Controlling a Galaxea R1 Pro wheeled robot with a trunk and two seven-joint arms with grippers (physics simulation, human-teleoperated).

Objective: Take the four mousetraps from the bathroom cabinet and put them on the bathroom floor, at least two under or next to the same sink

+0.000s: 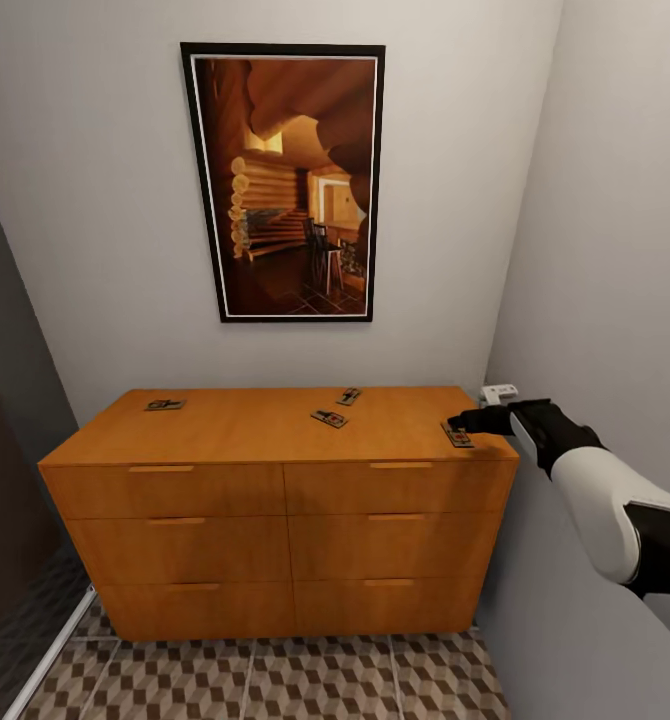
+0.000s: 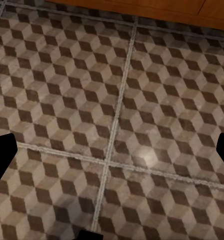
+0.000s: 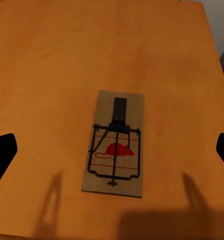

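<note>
4 mousetraps (image 1: pixel 329 418) are seen flat on the cabinet (image 1: pixel 275 500) top — the right gripper (image 3: pixel 112 150) is poised over 1 (image 3: pixel 114 145), jaws apart; left jaws apart over the bathroom floor (image 2: pixel 112 125).

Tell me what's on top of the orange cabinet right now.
Four mousetraps lie on the cabinet top: one far left, two near the middle, one at the right edge beneath the right gripper. Drawer contents are hidden.
</note>
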